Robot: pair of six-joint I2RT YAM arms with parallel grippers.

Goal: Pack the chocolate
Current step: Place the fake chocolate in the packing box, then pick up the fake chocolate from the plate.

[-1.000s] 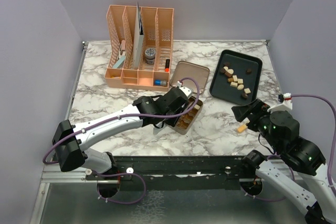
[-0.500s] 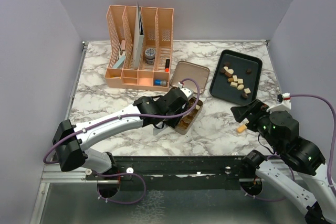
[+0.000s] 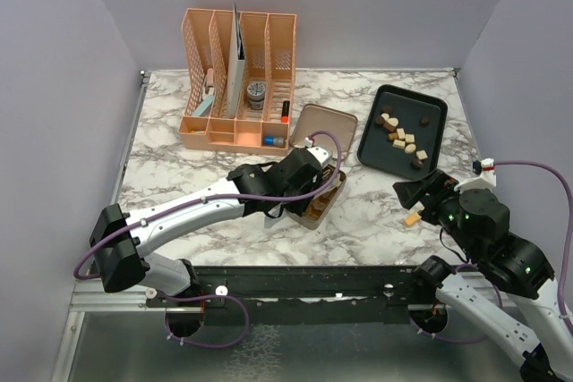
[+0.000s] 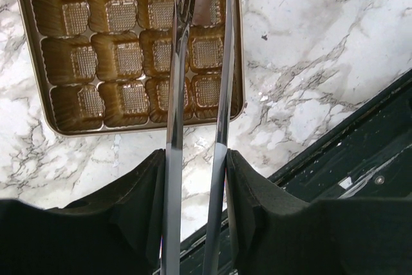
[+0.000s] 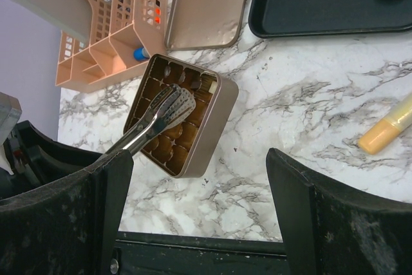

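Note:
The square gold tin (image 3: 328, 200) lies open in the middle of the table, with mostly empty gold cups (image 4: 122, 98). A dark chocolate piece (image 4: 207, 6) sits in one cup near the tin's far side. My left gripper (image 3: 300, 176) is shut on metal tongs (image 4: 176, 94), whose tips reach over the tin (image 5: 217, 117). The tips hold no piece. Several cream and brown chocolates (image 3: 403, 139) lie on a dark tray (image 3: 431, 106). My right gripper (image 3: 416, 192) is open and empty, above the marble right of the tin.
The tin's lid (image 3: 320, 123) lies beyond the tin. A peach desk organizer (image 3: 235, 78) stands at the back left. A small yellow-orange stick (image 3: 413, 218) lies on the table by my right gripper. The table's black front rail (image 5: 212, 256) is close below.
My left gripper and the tongs have shifted only slightly over the tin. The right arm has not moved.

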